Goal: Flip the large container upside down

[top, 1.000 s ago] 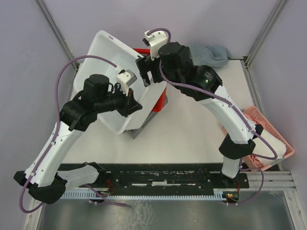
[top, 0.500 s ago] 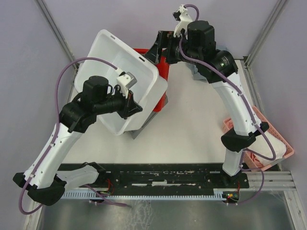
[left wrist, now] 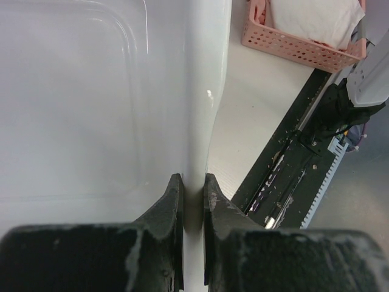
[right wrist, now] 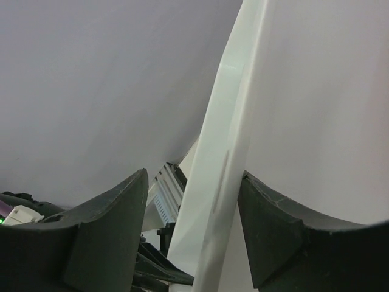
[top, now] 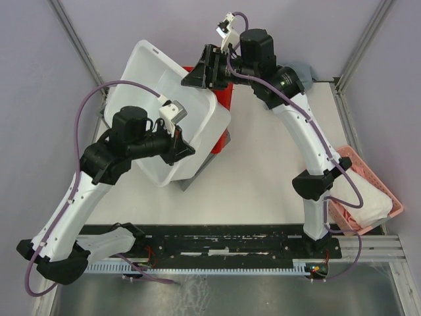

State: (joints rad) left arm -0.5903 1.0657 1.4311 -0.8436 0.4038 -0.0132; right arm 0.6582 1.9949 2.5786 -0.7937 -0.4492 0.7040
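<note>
**Operator:** Where is the large container sitting right now?

**Observer:** You are seeing the large container (top: 148, 72) tipping steeply over the far-left part of the table (top: 263, 178), with one long side raised. It is covering most of a red box (top: 222, 97), which is peeking out at its far edge and right side. I cannot tell whether it is resting on that box.

**Operator:** What is my left gripper doing?

**Observer:** Your left gripper (top: 181, 141) is clamping the container's near rim. In the left wrist view the two fingers (left wrist: 173, 194) are pressing tight on the thin white wall (left wrist: 197, 91) between them.

**Operator:** And the right one?

**Observer:** Your right gripper (top: 197, 72) is hovering at the far rim. In the right wrist view its fingers (right wrist: 115, 213) are standing wide apart with the rim (right wrist: 225, 140) passing between them, and a gap is showing on each side, so nothing is being gripped there.

**Operator:** Anything else on the table?

**Observer:** A pink basket (top: 378, 187) holding a white cloth (top: 365, 204) is sitting at the right edge, well apart from the container. A grey cloth (top: 304, 71) is lying at the far side behind your right arm.
</note>
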